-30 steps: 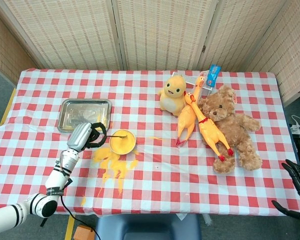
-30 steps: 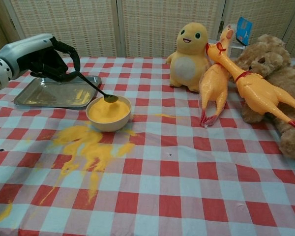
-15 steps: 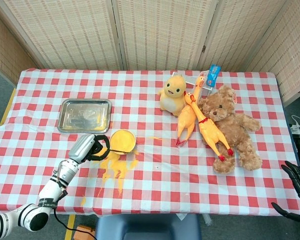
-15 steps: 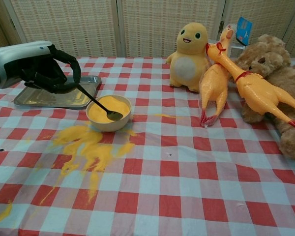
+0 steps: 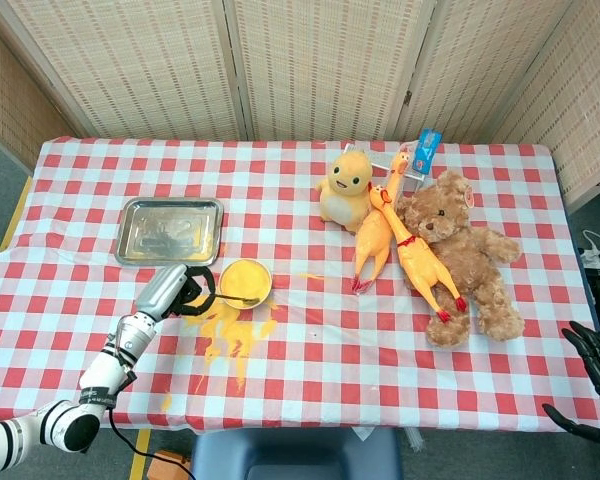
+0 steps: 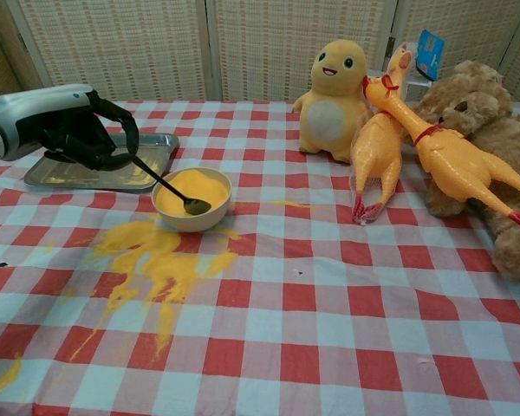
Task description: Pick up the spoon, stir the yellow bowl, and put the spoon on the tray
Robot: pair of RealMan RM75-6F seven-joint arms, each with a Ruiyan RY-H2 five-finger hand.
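Observation:
My left hand (image 6: 82, 130) (image 5: 175, 290) grips the handle of a dark spoon (image 6: 175, 191). The spoon slants down to the right, and its bowl end lies in the yellow contents near the front right rim of the yellow bowl (image 6: 191, 198) (image 5: 245, 282). Behind and to the left of the bowl is the metal tray (image 6: 100, 165) (image 5: 170, 229), partly hidden by my hand in the chest view. My right hand (image 5: 592, 360) hangs open past the table's right front corner, holding nothing.
Yellow powder (image 6: 152, 260) is spilled on the checked cloth in front of the bowl. A yellow plush (image 6: 336, 75), two rubber chickens (image 6: 416, 139) and a teddy bear (image 6: 494, 147) lie at the back right.
My left hand swung the spoon from the bowl's far rim to its near right side, then drew back a little to the left. The right hand stayed still.

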